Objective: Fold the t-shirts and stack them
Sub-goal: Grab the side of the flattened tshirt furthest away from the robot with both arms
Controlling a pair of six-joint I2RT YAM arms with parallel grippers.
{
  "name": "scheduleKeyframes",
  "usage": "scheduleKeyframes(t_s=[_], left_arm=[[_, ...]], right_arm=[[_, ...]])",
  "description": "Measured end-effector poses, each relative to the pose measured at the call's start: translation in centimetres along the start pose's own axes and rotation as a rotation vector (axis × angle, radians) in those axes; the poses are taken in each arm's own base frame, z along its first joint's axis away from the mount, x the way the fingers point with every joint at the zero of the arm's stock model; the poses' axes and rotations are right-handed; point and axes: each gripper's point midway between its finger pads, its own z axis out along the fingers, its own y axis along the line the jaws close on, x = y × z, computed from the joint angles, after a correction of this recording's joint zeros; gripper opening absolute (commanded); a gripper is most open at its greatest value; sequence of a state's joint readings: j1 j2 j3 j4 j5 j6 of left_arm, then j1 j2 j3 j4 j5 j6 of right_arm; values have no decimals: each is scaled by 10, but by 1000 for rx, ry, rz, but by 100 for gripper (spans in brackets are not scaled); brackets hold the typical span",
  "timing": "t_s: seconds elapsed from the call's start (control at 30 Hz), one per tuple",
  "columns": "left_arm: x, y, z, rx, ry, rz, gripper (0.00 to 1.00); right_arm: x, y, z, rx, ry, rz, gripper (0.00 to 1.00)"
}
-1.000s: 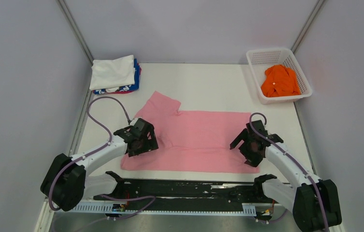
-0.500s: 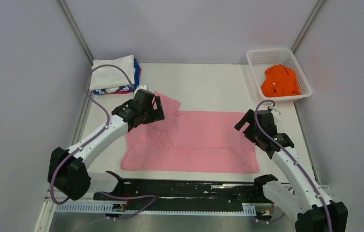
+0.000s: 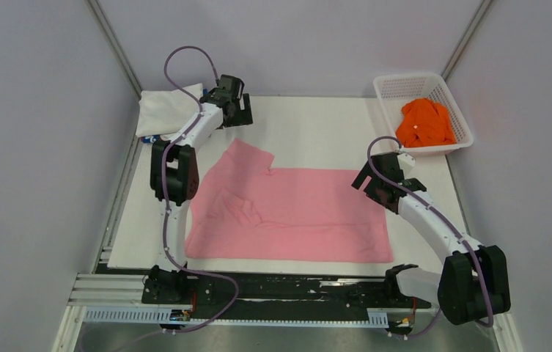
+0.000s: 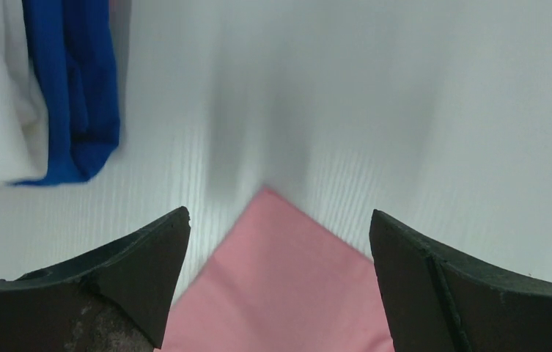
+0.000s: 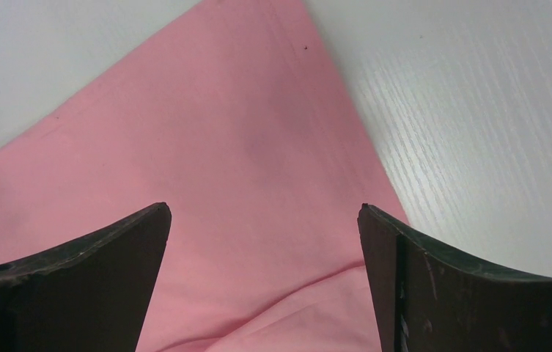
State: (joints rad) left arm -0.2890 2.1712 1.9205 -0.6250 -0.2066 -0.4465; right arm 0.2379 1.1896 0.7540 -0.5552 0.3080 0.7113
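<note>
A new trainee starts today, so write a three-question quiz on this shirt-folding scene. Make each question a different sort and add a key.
1. True or false: the orange t-shirt lies inside the white basket.
2. Multiple choice: the pink t-shirt is
A) spread out on the table
B) lifted off the surface by both arms
C) inside the basket
3. Fill in the gap: the jaws of the left gripper and the right gripper both stand ____, holding nothing.

Key: 1 true; 2 A; 3 open.
</note>
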Motion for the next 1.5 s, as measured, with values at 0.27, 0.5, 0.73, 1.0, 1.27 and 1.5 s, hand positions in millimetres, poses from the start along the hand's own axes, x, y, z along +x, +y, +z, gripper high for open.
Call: scheduleKeyframes(t_s=[0.27,0.5,0.73,1.0,1.27,1.5], left_arm=[[26,20,69,-47,131,59,82],[41,15,74,-17,177,71,67],[56,15,61,7,206,66,64],[70,3,52,21,229,99,42],[72,2,51,17,232,107,2],[74,-6,50,47,234,134,0]], right_arm=[[-4,-2,5,9,-10,-10,100],[-6,-4,6,18,-22,-17,100],[-8,-7,6,27,-37,-16,100],[-11,-10,3,28,-60,-10,100],[-15,-14,3,52,-82,-9,100],[-34,-14,23,145,-82,-15,92]])
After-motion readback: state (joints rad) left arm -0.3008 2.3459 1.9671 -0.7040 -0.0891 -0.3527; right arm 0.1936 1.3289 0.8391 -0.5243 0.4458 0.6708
